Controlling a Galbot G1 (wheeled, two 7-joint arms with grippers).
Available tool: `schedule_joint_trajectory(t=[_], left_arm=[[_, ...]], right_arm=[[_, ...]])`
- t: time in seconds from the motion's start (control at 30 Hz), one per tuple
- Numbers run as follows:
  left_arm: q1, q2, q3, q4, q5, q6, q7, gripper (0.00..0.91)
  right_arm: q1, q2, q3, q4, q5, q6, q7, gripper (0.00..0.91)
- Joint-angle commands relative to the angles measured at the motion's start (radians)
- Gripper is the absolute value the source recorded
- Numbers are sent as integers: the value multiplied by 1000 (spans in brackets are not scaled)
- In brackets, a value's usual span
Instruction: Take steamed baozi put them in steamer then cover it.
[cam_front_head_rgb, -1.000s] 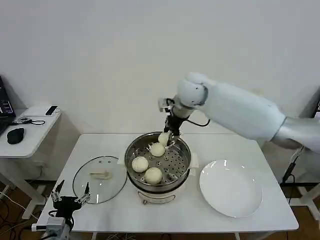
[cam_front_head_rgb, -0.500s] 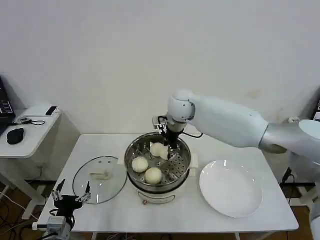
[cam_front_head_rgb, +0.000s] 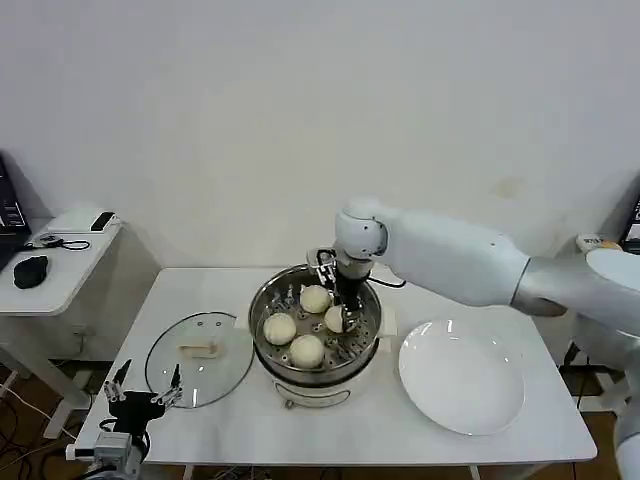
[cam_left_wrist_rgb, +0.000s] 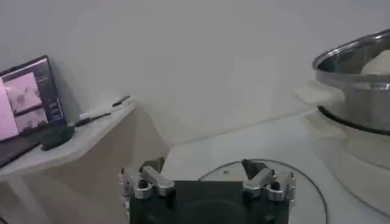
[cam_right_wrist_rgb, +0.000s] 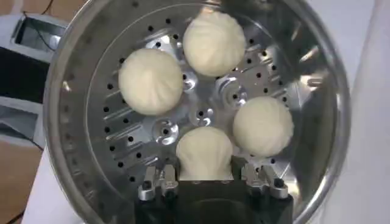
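Inside the steamer (cam_front_head_rgb: 315, 325), the right gripper (cam_right_wrist_rgb: 207, 179) fingers clasp a soft, squashable baozi (cam_right_wrist_rgb: 205, 152) by its sides; left gripper (cam_left_wrist_rgb: 207, 182) gapes.

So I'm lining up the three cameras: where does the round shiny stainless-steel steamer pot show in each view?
Head view: the steamer pot stands mid-table, the right gripper inside it.
Left wrist view: its wall at the right edge, beyond the left gripper.
Right wrist view: its rim rings the frame.
Shared landmark: the cream-white baozi inside the pot.
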Motion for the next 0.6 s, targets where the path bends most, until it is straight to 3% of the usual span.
schedule_joint_trajectory(t=[0.03, 0.1, 0.13, 0.17, 0.6], left_arm=[[-1, 0, 1, 2, 0, 1, 0, 907], [-2, 0, 2, 4, 0, 1, 0, 907], [-1, 1, 2, 3, 0, 0, 1, 907], [-2, 1, 3, 4, 0, 1, 1, 907], [-4, -1, 2, 4, 2, 3, 6, 907]], right_arm=[[-9, -3, -8, 4, -14, 0, -4, 554], [-11, -1, -8, -2, -15, 1, 1, 554], [-13, 1, -7, -5, -16, 1, 4, 665], [-14, 2, -6, -6, -18, 1, 6, 907], [8, -18, 27, 6, 21, 2, 32, 907]])
